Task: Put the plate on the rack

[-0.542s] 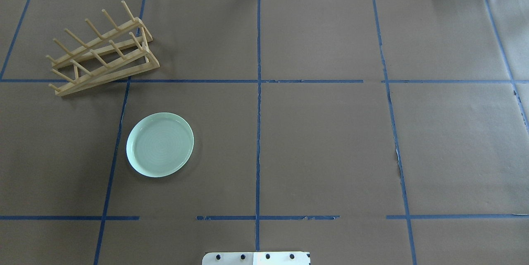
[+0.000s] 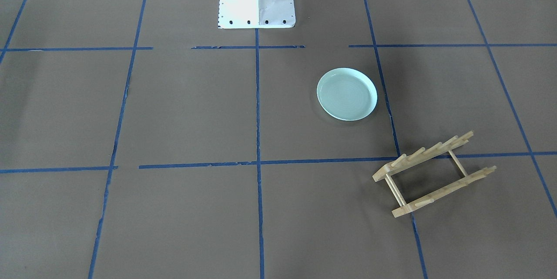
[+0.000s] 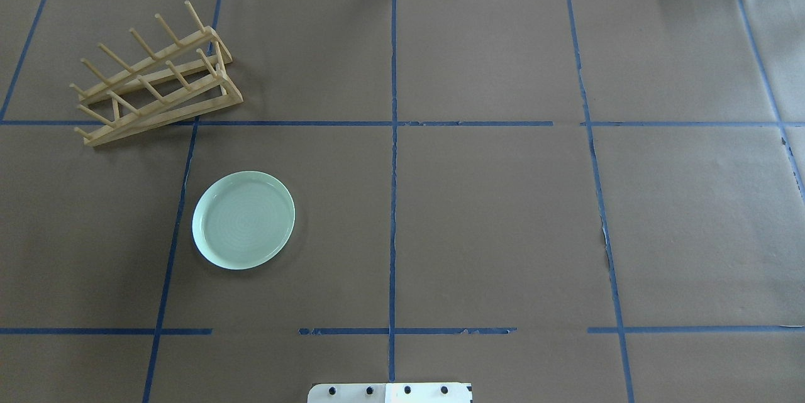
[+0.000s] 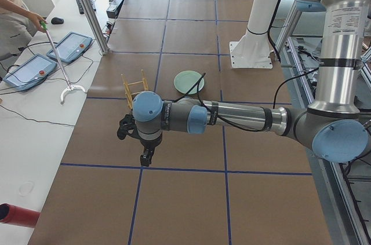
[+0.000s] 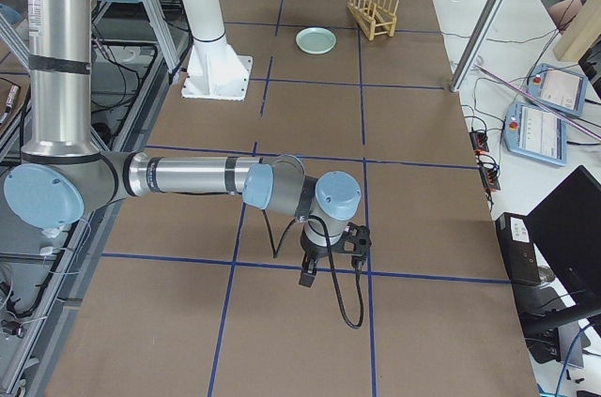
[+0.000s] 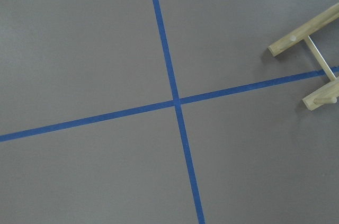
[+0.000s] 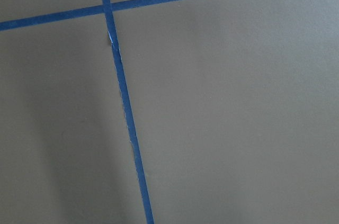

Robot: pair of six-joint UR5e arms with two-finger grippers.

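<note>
Since both arms reach out toward the table's two ends, the overhead view gives you nothing of them beyond the white metal base plate [image 3: 390, 393] at the near edge. The left gripper [image 4: 143, 155] and the right gripper [image 5: 308, 272] show only in the side views, pointed down over the brown paper-covered table [image 3: 490, 214], and I cannot tell whether their jaws are apart or together. Beyond the base, on the robot's left side, the round pale mint-green plate [image 3: 243, 220] lies flat, rim up and touching nothing, which I judge leaves its raised edge free for a bite. Farther off and well apart from it, the small light wooden dish rack [image 3: 157, 79] stands askew to the blue tape grid [image 3: 393, 202], pegs up and bare, so a plate set on edge could slot between them.
</note>
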